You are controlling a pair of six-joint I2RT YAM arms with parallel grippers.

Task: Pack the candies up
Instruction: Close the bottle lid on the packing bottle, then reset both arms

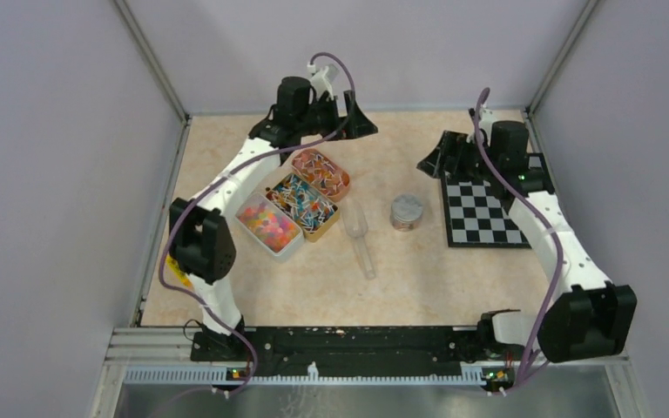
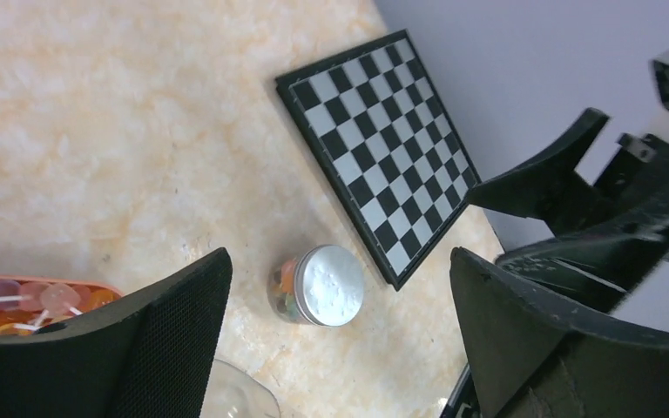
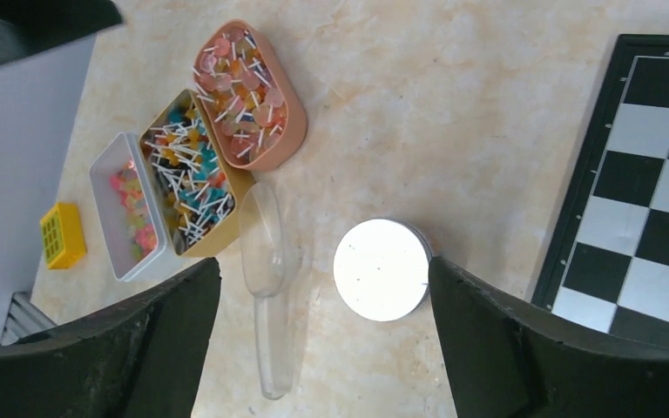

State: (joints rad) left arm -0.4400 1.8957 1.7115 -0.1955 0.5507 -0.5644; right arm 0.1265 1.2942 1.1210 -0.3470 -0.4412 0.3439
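- We see the table [image 1: 418,287] walled in on the left, back and right. Its widest bare stretch lies at lower centre of the overhead view, in front of the scoop and the jar.
- The left gripper [image 2: 338,261] hangs at upper centre near the back edge, fingers spread wide and holding nothing.
- The right gripper [image 3: 324,263] sits at upper right, over the far corner of the chessboard. Its fingers are also wide apart and empty.
- The chessboard [image 1: 483,213] lies flat on the right, its outer edge partly under the right arm and close to the wall.
- Three trays touch in a diagonal row left of centre: the peach tray [image 1: 320,172] with lollipops, the tan tray [image 1: 300,205] with stick sweets, and the white tray [image 3: 104,187].
- The clear scoop [image 1: 359,235] lies just beside the tan tray, handle toward the bottom of the frame.
- The jar [image 1: 407,212] stands upright, lidded, between scoop and chessboard, touching neither.
- The candies [image 1: 266,222] fill the white tray at the lower-left end of the row. Only the left wrist view shows more coloured sweets through the jar's side; the other views show mostly its silver lid.
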